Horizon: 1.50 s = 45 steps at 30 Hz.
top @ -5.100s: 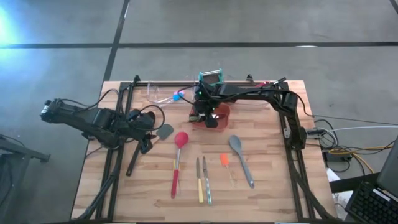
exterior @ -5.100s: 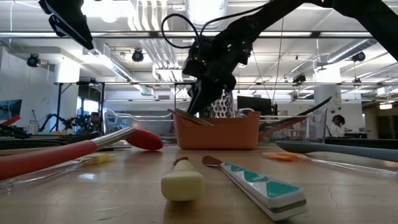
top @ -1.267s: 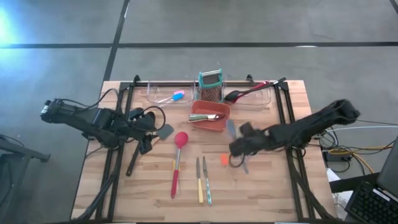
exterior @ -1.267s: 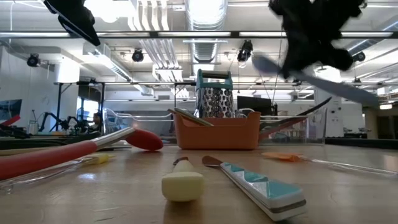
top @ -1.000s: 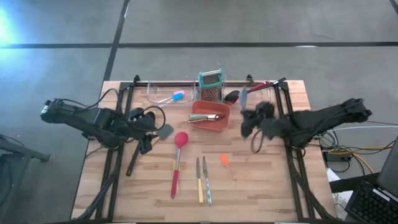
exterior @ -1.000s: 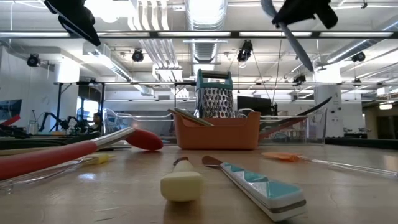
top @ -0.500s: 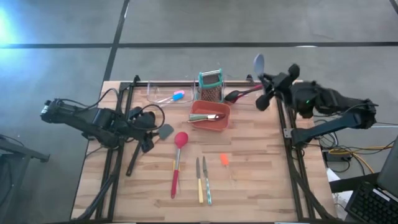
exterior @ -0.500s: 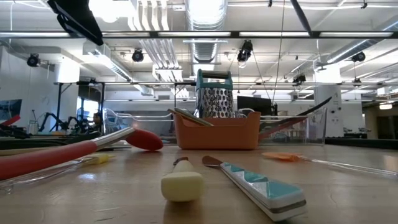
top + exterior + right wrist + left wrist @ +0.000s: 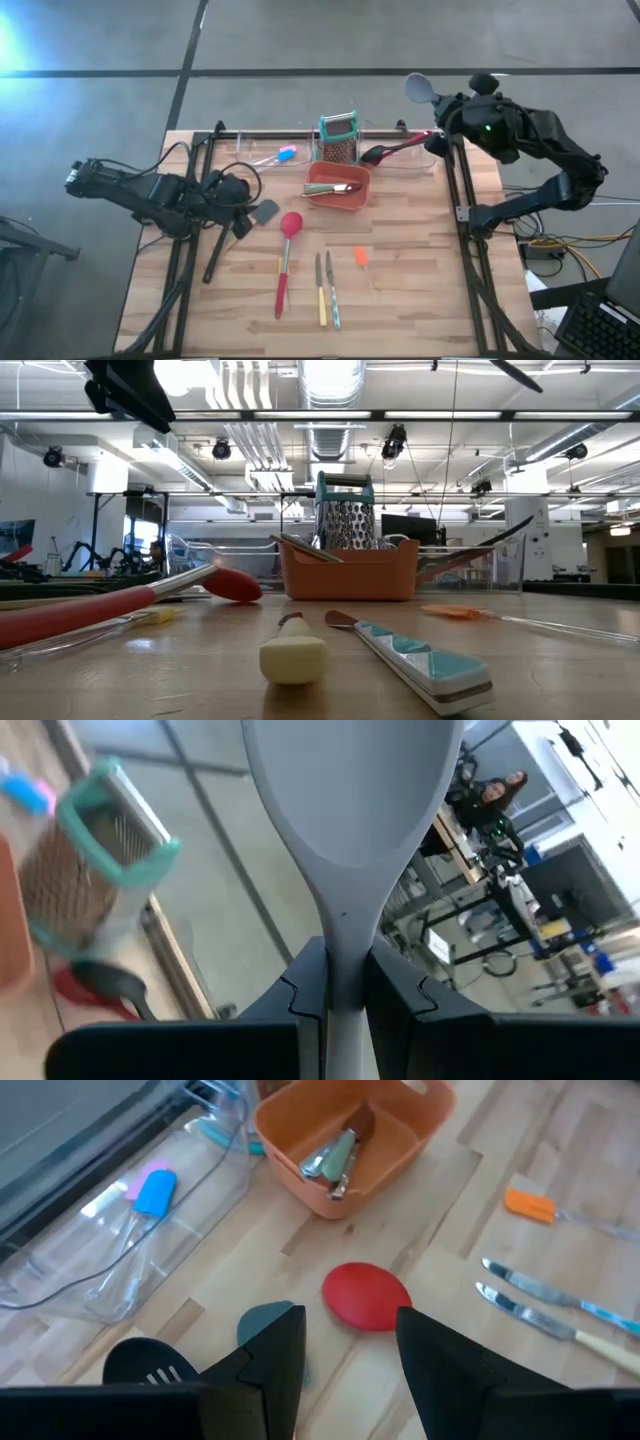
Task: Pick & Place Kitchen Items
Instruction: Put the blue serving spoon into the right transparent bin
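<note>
Jaws of the right gripper point(image 9: 333, 982) clench a grey spoon point(image 9: 417, 87) beyond the grater point(image 9: 338, 137); left gripper point(image 9: 345, 1345) gapes empty; a loose pinch could drop it off the desk point(image 9: 420, 290).

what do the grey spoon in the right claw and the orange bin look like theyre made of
Grey spoon, clamped in the right claw: probably silicone or soft plastic, given its smooth matte bowl with no metallic glint. Orange bin: likely moulded plastic, with one even colour, rounded corners and a slight sheen on its thin walls.
</note>
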Each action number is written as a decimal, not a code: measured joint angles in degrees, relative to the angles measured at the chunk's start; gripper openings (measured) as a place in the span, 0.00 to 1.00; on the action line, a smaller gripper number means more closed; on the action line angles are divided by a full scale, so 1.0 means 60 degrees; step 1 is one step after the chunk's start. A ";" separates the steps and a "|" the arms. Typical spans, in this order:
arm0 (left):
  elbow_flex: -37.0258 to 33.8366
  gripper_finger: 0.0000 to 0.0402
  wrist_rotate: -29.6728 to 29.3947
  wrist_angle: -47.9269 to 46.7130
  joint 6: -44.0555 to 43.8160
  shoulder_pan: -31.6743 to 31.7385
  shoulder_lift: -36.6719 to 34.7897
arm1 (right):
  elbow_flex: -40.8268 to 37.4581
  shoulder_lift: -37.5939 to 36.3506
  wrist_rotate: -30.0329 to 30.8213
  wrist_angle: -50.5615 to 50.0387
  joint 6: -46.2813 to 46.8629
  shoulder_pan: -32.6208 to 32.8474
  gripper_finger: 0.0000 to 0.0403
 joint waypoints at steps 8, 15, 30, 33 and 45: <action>0.0000 0.41 -0.0894 -0.0004 -0.0767 0.0003 0.0000 | 0.1331 0.1172 -0.1500 -0.0718 -0.1620 -0.1558 0.08; 0.0000 0.41 -0.1061 -0.0004 -0.0983 0.0002 0.0000 | 0.2163 0.2413 -0.2202 -0.2407 -0.1870 -0.2924 0.08; 0.0000 0.41 -0.1346 -0.0006 -0.1088 -0.0001 0.0000 | 0.1842 0.4184 -0.3544 -0.3317 -0.2109 -0.4187 0.08; 0.0000 0.41 -0.1451 -0.0007 -0.1083 0.0001 0.0000 | 0.1687 0.4429 -0.3658 -0.3174 -0.2235 -0.4296 0.08; 0.0000 0.41 -0.1478 -0.0007 -0.1123 -0.0001 0.0000 | -0.1015 0.4487 -0.3722 -0.1468 -0.3570 -0.4567 0.08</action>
